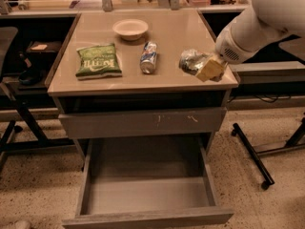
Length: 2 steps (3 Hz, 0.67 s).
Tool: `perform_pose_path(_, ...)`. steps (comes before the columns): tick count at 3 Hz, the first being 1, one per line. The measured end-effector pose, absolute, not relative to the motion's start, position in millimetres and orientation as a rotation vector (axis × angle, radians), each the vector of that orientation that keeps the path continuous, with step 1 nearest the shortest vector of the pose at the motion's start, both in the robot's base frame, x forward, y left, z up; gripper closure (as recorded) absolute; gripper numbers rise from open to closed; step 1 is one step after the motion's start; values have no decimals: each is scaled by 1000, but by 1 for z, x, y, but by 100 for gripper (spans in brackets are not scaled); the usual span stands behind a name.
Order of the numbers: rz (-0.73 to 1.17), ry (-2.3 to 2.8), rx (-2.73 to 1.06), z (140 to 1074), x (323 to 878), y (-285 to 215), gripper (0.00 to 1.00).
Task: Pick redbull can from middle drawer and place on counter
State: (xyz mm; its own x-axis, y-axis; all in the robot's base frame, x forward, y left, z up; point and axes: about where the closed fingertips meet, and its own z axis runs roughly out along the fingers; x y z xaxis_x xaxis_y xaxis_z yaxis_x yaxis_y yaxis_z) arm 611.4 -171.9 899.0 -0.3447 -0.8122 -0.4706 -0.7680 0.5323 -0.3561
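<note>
My gripper [204,67] hangs from the white arm at the right and is shut on the redbull can [189,61], a slim silvery-grey can held on its side. The can is low over the right front part of the glossy beige counter [171,32]; I cannot tell if it touches the top. The middle drawer [147,218] stands pulled open below, a wide shallow grey box with nothing showing inside.
On the counter lie a blue-and-silver can [148,57] on its side, a green snack bag [97,60] and a white bowl [130,28]. A shut drawer front with pale scratches [143,123] sits above the open drawer. A chair base [252,156] stands at the right.
</note>
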Motion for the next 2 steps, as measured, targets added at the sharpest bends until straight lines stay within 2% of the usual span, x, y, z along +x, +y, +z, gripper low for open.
perform_pose_path(2, -88, 2168, -1248, 913, 690, -166, 100)
